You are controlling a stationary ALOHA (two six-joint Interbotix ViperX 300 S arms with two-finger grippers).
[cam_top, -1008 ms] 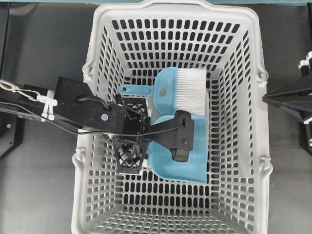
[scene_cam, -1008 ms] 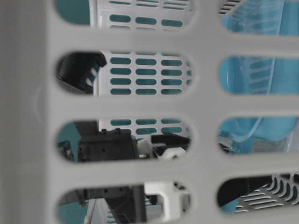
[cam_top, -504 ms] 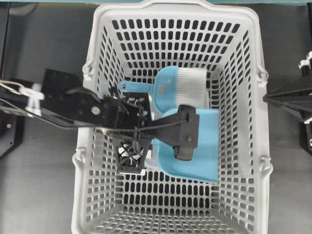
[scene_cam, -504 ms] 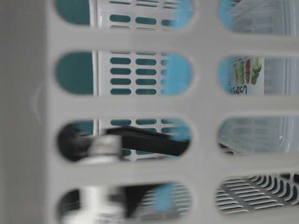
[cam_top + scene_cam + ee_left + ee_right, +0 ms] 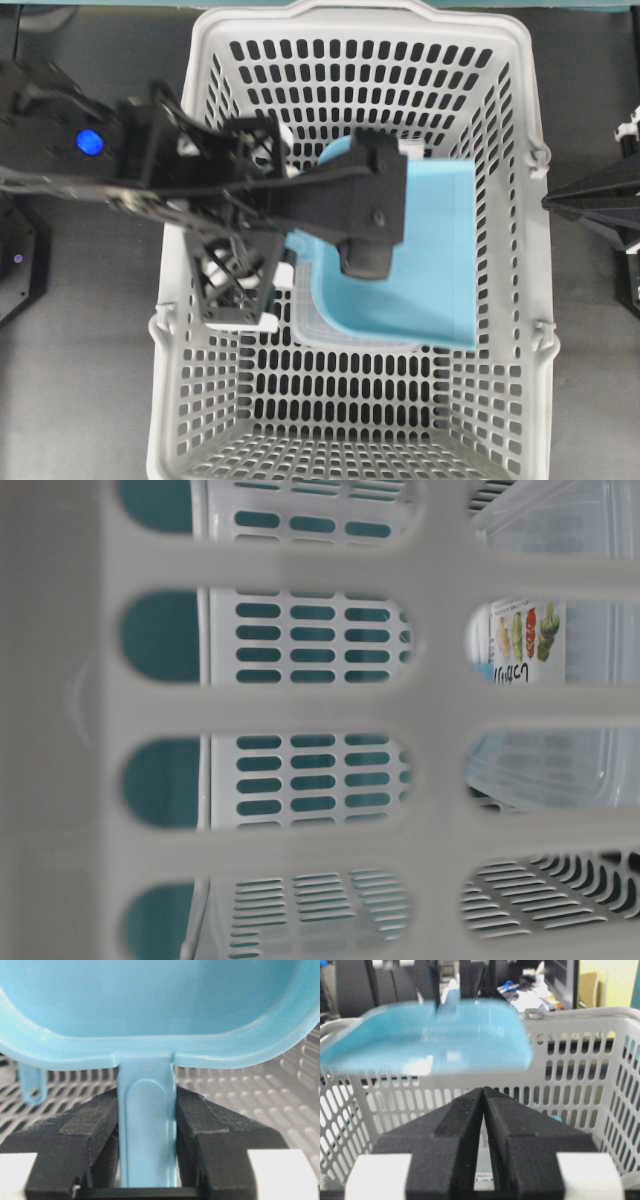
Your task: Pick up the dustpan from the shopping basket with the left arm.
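Now dustpan (image 5: 150,1015) handle between left gripper (image 5: 147,1125) fingers (image 5: 75,1135), clamped.

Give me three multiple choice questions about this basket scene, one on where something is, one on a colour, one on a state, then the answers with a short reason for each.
1. Which part of the dustpan sits between the left gripper's jaws?
A. its handle
B. its front lip
C. a rounded corner of the tray

2. What colour is the shopping basket?
A. light blue
B. light grey
C. black

3. How do the right gripper's jaws stand?
A. wide open
C. closed on the dustpan
B. shut, holding nothing

Answers: 1 A, the left wrist view shows the thin blue handle pinched between the two black pads. 2 B, the overhead view shows pale grey slotted walls and floor. 3 B, the right wrist view shows the pads meeting with nothing between them, the dustpan beyond them above the basket rim.
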